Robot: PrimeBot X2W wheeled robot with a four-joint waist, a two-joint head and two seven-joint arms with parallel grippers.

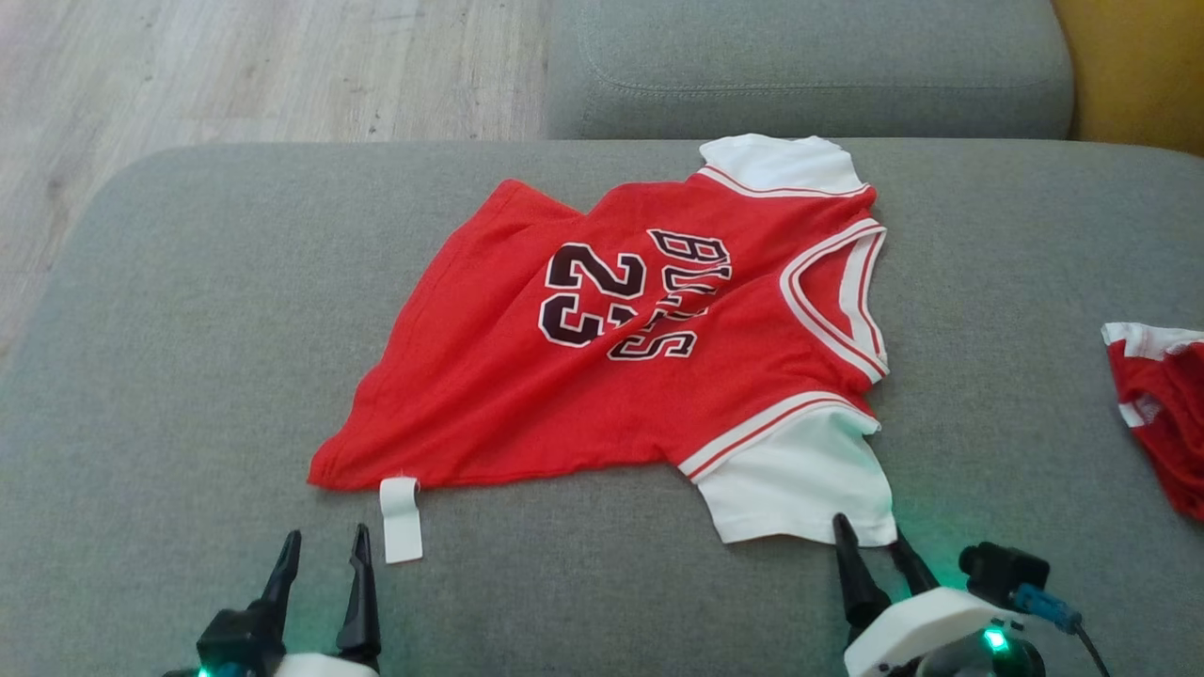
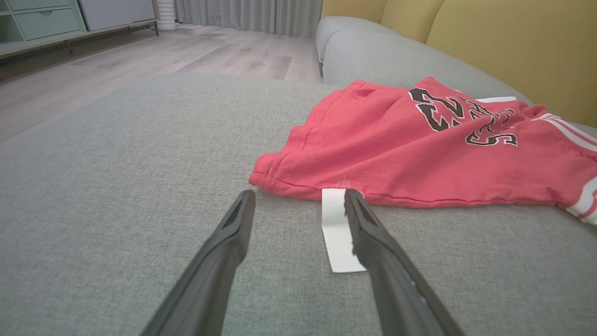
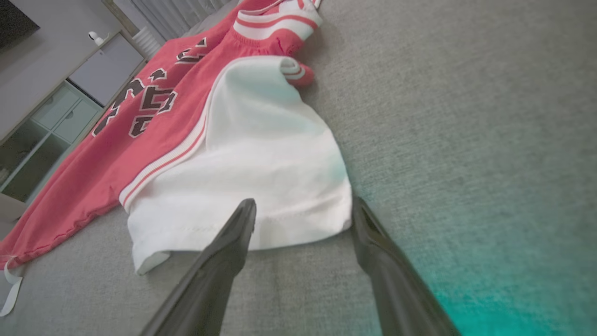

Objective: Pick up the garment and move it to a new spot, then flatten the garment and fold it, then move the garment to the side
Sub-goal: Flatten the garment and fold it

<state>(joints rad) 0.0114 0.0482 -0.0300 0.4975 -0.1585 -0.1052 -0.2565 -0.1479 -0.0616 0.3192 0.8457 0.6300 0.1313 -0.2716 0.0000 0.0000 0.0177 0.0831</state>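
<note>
The grey sofa cushion (image 1: 188, 329) lies under the garment (image 1: 527, 404) and carries it about in the middle. The garment is a red jersey with black number and letters on the chest, white trim at the neck and white sleeves. It is spread open but not flat: some long wrinkles go across the print, and the far hem corner is turned up a little. Its long axis runs sideways before the robot, with the hem to the robot's left and the collar to the right.

A second red piece of clothing (image 1: 1162, 404) lies well apart from the garment, on its collar side.

The near white sleeve (image 1: 800, 480) points toward the right claw (image 1: 867, 528). This claw is released, with jaws wide, and the sleeve edge is just at its fingertips; it seems to touch the cloth, but I cannot be sure from this angle. The left claw (image 1: 326, 532) is also released and holds nothing. It is just short of the near hem corner, so the right arm is the nearer one.

A small white tag (image 1: 402, 519) hangs from the hem, just beside the left claw.
</note>
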